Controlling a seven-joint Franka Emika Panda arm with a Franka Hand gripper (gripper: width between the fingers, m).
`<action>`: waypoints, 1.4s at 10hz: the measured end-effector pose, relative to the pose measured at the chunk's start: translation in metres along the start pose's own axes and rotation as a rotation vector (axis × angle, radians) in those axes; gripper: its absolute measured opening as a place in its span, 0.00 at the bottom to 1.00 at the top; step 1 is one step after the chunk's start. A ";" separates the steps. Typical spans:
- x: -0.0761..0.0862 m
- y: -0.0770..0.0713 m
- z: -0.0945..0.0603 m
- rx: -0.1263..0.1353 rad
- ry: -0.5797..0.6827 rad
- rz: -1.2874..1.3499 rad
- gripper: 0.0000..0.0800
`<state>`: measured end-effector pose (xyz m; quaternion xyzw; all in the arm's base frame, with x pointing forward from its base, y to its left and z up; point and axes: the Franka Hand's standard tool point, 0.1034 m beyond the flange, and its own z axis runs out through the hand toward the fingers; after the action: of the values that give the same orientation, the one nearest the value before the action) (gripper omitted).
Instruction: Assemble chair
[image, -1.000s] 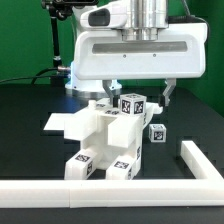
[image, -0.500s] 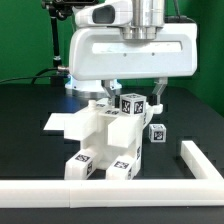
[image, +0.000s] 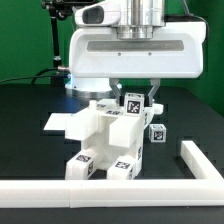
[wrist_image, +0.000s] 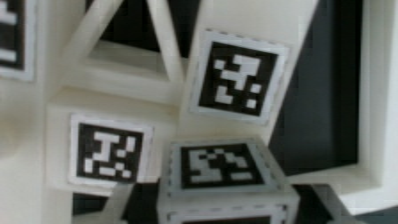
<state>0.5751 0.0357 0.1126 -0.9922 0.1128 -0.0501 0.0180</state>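
**Nearly built, with the gripper over the chair's top piece**

Plainly, in the exterior view we see the chair (image: 105, 135) standing mid-table as a joined stack of white blocky parts. It has tagged cube feet at the front and a flat white panel (image: 62, 122) reaching out toward the exterior view's left. The gripper (image: 135, 95) hangs directly over it, one finger on each side of the top tagged block (image: 133, 103), which sits at the highest point of the stack. The fingers stand close to that block and press it. One loose small tagged cube lies on the black table (image: 30, 150) just beside the chair, on the exterior view's right. The L-shaped border rail (image: 100, 190) runs along the front and is right up against the chair's front feet.

In the wrist view we are very close in and the picture is soft. White faces of the chair fill it, with a tilted tag (wrist_image: 238, 80) above two more tags lower down. We cannot make out the fingertips there, so this view does not settle the grip by itself.

We judge the task well along, since most of the parts are already joined. What looks left is seating or tightening the top block and fitting the loose cube.
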 end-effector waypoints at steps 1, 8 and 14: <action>0.001 0.002 0.000 0.003 0.003 0.120 0.35; 0.000 -0.005 0.001 0.042 0.025 0.587 0.70; -0.009 -0.007 0.000 -0.014 -0.066 -0.163 0.81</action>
<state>0.5674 0.0444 0.1117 -0.9993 0.0314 -0.0179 0.0105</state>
